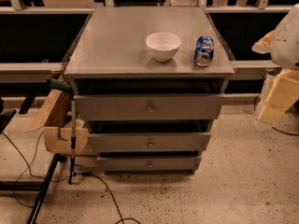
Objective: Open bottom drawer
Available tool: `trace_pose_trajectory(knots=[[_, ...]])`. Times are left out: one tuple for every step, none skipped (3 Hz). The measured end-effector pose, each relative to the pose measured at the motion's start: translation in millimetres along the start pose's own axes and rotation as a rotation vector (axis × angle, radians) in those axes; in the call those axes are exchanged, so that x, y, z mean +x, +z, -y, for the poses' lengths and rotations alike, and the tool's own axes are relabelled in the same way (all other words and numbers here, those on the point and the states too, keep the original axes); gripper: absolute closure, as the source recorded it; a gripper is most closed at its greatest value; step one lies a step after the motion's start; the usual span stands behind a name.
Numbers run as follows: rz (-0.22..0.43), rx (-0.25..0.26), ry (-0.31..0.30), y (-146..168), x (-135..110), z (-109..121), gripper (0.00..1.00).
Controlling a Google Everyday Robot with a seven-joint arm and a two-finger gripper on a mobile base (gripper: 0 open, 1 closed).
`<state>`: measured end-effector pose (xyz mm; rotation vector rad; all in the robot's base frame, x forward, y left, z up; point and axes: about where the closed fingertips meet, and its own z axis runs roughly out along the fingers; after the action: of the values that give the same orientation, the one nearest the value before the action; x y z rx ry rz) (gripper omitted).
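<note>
The gripper (276, 101) is hovering at the right edge, well apart from the bottom drawer (148, 163). Its grip state: open.

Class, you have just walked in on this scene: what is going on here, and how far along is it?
A robot is set to open the bottom drawer of a grey cabinet. Its gripper hangs at the right edge of the view, apart from the cabinet and touching nothing. The drawer's small knob is untouched, and the drawer looks shut. A white bowl and a blue can rest on the cabinet top.
</note>
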<state>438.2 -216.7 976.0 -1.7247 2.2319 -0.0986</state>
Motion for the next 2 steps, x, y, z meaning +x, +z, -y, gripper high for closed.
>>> trace_pose_trajectory(knots=[[-0.002, 0.003, -0.008, 19, 3, 1, 0.00], [0.043, -0.031, -0.003, 67, 12, -6, 0.00]])
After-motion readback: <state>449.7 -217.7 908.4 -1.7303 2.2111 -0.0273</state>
